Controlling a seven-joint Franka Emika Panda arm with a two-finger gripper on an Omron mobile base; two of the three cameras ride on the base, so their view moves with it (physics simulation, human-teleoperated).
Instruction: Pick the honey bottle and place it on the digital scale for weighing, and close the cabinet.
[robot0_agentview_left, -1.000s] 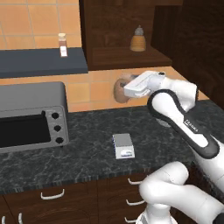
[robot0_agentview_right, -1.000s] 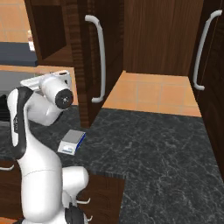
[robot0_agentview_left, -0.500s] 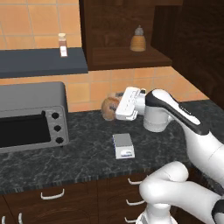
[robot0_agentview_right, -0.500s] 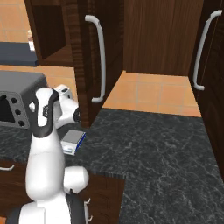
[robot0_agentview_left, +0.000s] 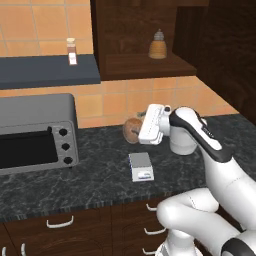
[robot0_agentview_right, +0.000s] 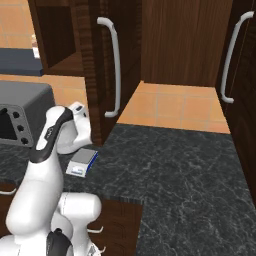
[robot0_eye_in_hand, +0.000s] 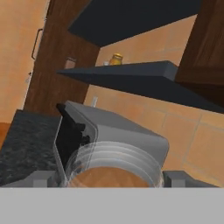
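Observation:
The honey bottle (robot0_agentview_left: 130, 130), a squat brown jar, hangs tipped on its side just above the dark counter, with my gripper (robot0_agentview_left: 139, 129) shut on it from the right. In the hand view its pale rim (robot0_eye_in_hand: 114, 158) sits between my two fingertips (robot0_eye_in_hand: 42, 177). The digital scale (robot0_agentview_left: 141, 166) lies flat on the counter a short way in front of the jar, and its white panel faces the counter's front edge. The cabinet (robot0_agentview_left: 145, 35) stands open. Its tall door (robot0_agentview_right: 102, 70) with the silver bar handle (robot0_agentview_right: 114, 66) juts out over the counter.
A large grey toaster oven (robot0_agentview_left: 35, 132) stands on the counter to the left. An amber bell-shaped bottle (robot0_agentview_left: 158, 45) sits on the cabinet shelf. A slim white-labelled bottle (robot0_agentview_left: 72, 52) stands on the dark wall shelf (robot0_agentview_left: 47, 70). Drawers with white handles (robot0_agentview_left: 60, 221) lie below.
The arm has swung left and down with the jar, from up by the backsplash to low over the counter just behind the scale.

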